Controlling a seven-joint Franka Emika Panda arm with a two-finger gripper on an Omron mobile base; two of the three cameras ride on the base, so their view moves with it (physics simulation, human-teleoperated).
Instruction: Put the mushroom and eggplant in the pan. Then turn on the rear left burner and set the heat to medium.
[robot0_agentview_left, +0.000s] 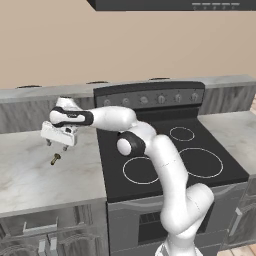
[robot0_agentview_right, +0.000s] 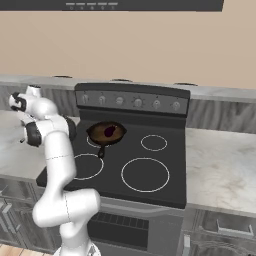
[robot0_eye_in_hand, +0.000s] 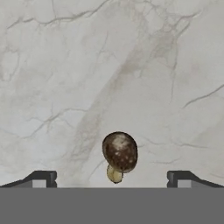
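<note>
1. Because the rear left burner (robot0_agentview_right: 106, 134) is the one to be lit, the single pan (robot0_agentview_right: 106, 133) sits on it, centre-left of the right base view.
2. One eggplant (robot0_agentview_right: 110, 131) already lies inside that pan, so only the smaller vegetable is left to fetch.
3. The one gripper (robot0_agentview_left: 56, 144), at the left of the left base view, hangs over the marble counter (robot0_agentview_left: 30, 175) with jaws fully spread and empty, likely to straddle the mushroom.
4. One mushroom (robot0_eye_in_hand: 119, 152) lies on the counter at the lower centre of the hand view, between the fingertips (robot0_eye_in_hand: 43, 178).

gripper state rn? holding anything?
Gripper: open, empty, poised above the mushroom lying on the counter, fingertips wide either side of it.
</note>
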